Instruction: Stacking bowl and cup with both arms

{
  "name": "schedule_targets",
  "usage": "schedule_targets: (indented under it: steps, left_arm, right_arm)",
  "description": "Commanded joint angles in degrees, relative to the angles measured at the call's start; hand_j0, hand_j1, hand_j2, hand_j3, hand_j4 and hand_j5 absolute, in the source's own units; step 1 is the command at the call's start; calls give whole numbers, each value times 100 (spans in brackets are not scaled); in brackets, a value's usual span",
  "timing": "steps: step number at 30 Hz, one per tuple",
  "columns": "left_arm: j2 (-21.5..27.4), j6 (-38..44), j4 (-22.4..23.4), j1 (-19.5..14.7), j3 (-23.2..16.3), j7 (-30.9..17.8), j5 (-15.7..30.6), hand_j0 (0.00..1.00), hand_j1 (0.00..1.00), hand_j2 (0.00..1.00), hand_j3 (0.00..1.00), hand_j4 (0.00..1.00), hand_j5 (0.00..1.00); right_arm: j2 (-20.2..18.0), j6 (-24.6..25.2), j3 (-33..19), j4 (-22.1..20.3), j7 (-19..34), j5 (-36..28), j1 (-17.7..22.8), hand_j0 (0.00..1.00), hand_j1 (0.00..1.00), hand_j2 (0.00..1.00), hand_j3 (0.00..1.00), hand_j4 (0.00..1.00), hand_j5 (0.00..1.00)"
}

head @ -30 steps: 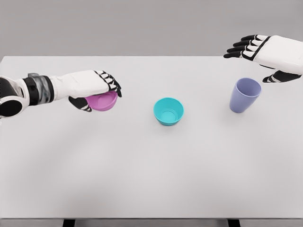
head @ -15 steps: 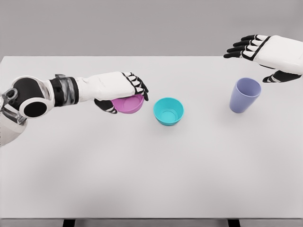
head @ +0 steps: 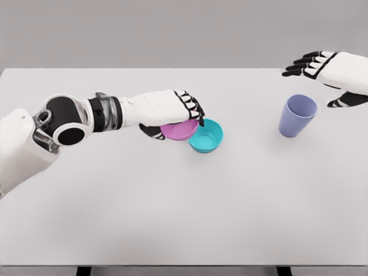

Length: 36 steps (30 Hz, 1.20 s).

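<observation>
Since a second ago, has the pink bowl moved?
Yes. The left hand has carried the pink bowl rightward, up against the teal bowl, which stayed put.

Matt, seemingly plastic bowls (head: 205,135), smooth table (head: 172,207)

white arms (head: 23,149), black-jointed fingers (head: 192,103), grey-black wrist band (head: 106,112).

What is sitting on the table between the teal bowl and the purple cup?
Nothing: in the head view, only bare table lies between the teal bowl and the purple cup.
</observation>
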Motion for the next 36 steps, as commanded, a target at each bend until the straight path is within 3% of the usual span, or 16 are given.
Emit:
schedule_targets:
  steps: [1, 3, 5, 8, 10, 12, 14, 15, 17, 18, 28, 32, 36]
  left_arm:
    - [-162, 9, 7, -9, -39, 5, -62, 67, 67, 67, 67, 67, 67]
    - [-224, 18, 33, -61, -135, 5, -106, 67, 67, 67, 67, 67, 67]
    - [-268, 18, 33, -88, -153, 5, -106, 67, 67, 67, 67, 67, 67]
    - [-400, 53, 42, -114, -215, 5, -149, 67, 67, 67, 67, 67, 67]
    - [-444, 62, 68, -114, -250, 5, -158, 67, 67, 67, 67, 67, 67]
    - [-514, 18, 235, -114, -268, 5, -158, 68, 68, 68, 68, 68, 68]
    - [-584, 18, 375, -184, -364, 5, -158, 68, 68, 68, 68, 68, 68]
    - [-646, 1, 516, -202, -417, 5, -158, 68, 68, 68, 68, 68, 68]
    - [-716, 9, 569, -246, -435, 5, -158, 68, 68, 68, 68, 68, 68]
    - [-751, 1, 648, -255, -443, 5, -158, 68, 68, 68, 68, 68, 68]
    - [-1103, 1, 1123, -360, -496, 5, -158, 68, 68, 68, 68, 68, 68]
    - [-1112, 1, 1219, -369, -523, 5, -158, 68, 68, 68, 68, 68, 68]
    - [-1156, 9, 1255, -369, -549, 5, -158, 68, 68, 68, 68, 68, 68]
  right_arm:
    - [-98, 20, -324, 45, -4, -43, 122, 100, 100, 100, 100, 100, 100]
    - [-107, 20, -984, -357, -4, -87, 588, 100, 100, 100, 100, 100, 100]
    - [-353, 20, -1144, -553, -4, -96, 765, 100, 100, 100, 100, 100, 100]
    - [201, 20, -1671, -587, -4, -571, 739, 100, 100, 100, 100, 100, 100]
    - [-203, 20, -1636, -632, -4, -588, 756, 100, 100, 100, 100, 100, 100]
    - [-642, 20, -1373, -614, -4, -545, 677, 100, 100, 100, 100, 100, 100]
    - [-740, 20, -1066, -614, -4, -405, 459, 100, 100, 100, 100, 100, 100]
    - [-731, 20, -548, -623, -4, -325, 221, 100, 100, 100, 100, 100, 100]
    - [-748, 20, 1052, -623, -4, 140, -631, 100, 100, 100, 100, 100, 100]
    - [-757, 20, 1440, -632, -4, 387, -931, 100, 100, 100, 100, 100, 100]
    - [-669, 20, 1862, -518, -4, 431, -1019, 100, 100, 100, 100, 100, 100]
    - [-502, 20, 2002, -8, -4, 440, -1221, 100, 100, 100, 100, 100, 100]
    - [-318, 20, 2468, 431, -4, 440, -1529, 100, 100, 100, 100, 100, 100]
